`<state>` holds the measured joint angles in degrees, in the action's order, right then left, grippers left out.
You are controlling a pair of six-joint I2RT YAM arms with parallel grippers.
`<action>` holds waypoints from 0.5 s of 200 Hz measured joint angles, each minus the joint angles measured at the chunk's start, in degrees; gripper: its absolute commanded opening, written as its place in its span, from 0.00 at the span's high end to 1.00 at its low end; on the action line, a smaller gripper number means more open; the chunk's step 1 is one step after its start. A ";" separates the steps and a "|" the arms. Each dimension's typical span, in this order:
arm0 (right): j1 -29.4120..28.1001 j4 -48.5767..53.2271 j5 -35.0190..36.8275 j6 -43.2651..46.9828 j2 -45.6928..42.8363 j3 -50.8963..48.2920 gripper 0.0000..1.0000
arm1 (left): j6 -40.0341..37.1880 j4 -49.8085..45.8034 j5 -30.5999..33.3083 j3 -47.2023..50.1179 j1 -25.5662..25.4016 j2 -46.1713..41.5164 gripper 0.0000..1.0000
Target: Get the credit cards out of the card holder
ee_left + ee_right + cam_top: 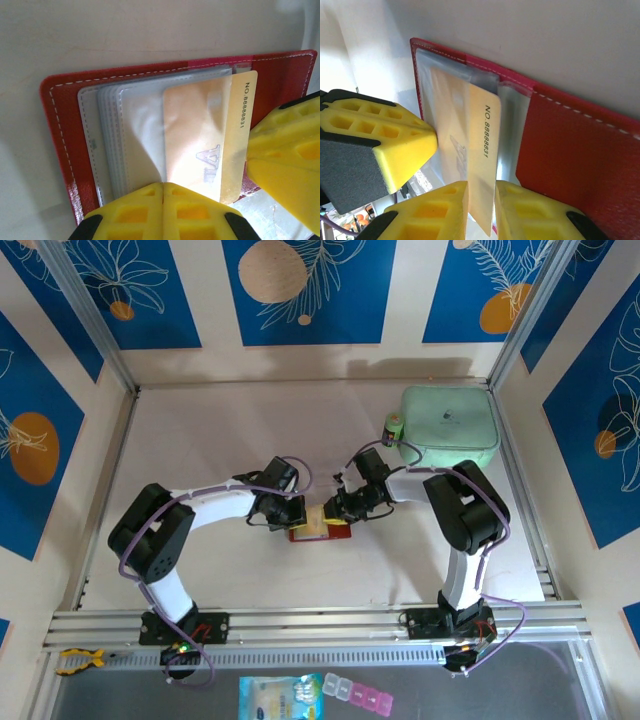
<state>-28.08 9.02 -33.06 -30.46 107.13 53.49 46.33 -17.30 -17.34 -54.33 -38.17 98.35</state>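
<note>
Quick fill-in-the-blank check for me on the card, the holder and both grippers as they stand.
1. The right gripper is part open around the credit card, which sticks partly out of a clear ____.
2. The red card holder lies ____ on the table.
3. The left gripper presses on the holder with its jaws ____.
Missing words: pocket; open; shut.

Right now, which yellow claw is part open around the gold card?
The right gripper: the credit card sits between its two fingers. The left gripper is shut, fingers together, at the edge of the card holder.
</note>
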 measured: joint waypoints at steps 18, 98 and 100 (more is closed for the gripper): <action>-0.09 -0.13 -0.22 0.00 0.04 0.00 0.80 | 0.00 0.00 0.00 0.00 0.00 0.00 0.97; -0.09 -0.68 -0.90 -0.42 0.79 0.07 0.88 | -0.13 0.00 0.00 0.00 0.00 0.00 0.97; -0.09 -0.68 -0.90 -0.44 0.79 0.07 0.88 | -0.20 0.00 0.00 0.00 0.00 0.00 0.97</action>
<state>-28.16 8.34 -33.95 -30.89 107.92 53.56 46.13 -17.30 -17.34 -54.33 -38.17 98.35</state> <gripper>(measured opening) 0.141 0.062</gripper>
